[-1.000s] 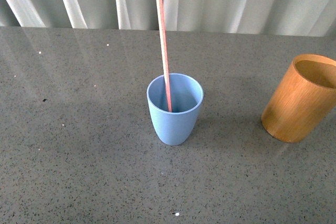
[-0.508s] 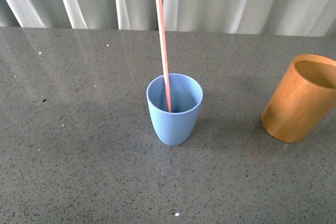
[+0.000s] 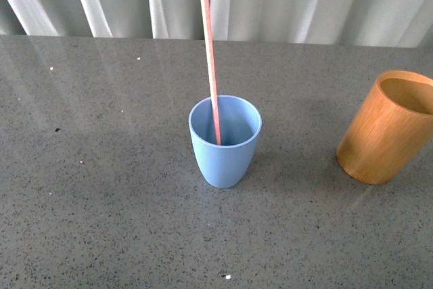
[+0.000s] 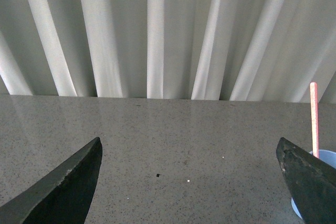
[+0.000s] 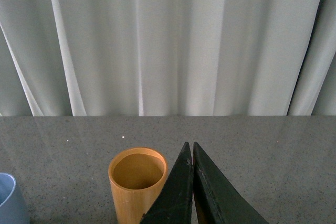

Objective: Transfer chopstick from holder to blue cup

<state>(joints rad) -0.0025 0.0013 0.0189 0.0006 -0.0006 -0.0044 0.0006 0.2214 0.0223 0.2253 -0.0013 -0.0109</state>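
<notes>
From the front view, the chopstick (image 3: pixel 211 65) stands inside the blue cup (image 3: pixel 225 141), its lower end down in the cup and its upper part leaning back against the far side of the rim, rising well above it. The cup sits upright near the middle of the grey counter (image 3: pixel 101 201). The holder (image 3: pixel 384 128) stands well apart from it at the right edge of the view, and what shows of its inside is empty. Neither arm appears here, and nothing touches the chopstick.

In the left wrist view, the left gripper (image 4: pixel 191 182) shows its jaws spread wide apart, with only bare counter between them and nothing held. The chopstick (image 4: pixel 314 119) and a sliver of the blue cup (image 4: pixel 315 157) appear past one jaw, clear of the gripper.

In the right wrist view, the right gripper (image 5: pixel 192 153) has its jaws pressed together to a thin seam, and no object shows between them. The holder (image 5: pixel 137 182) stands just beside the jaws, its interior visibly empty, and the blue cup (image 5: pixel 10 200) peeks in at the corner.

Judging from this, the transfer itself looks done: the stick is in the blue cup and released, the holder is emptied, and at most the arms have to settle at rest.
</notes>
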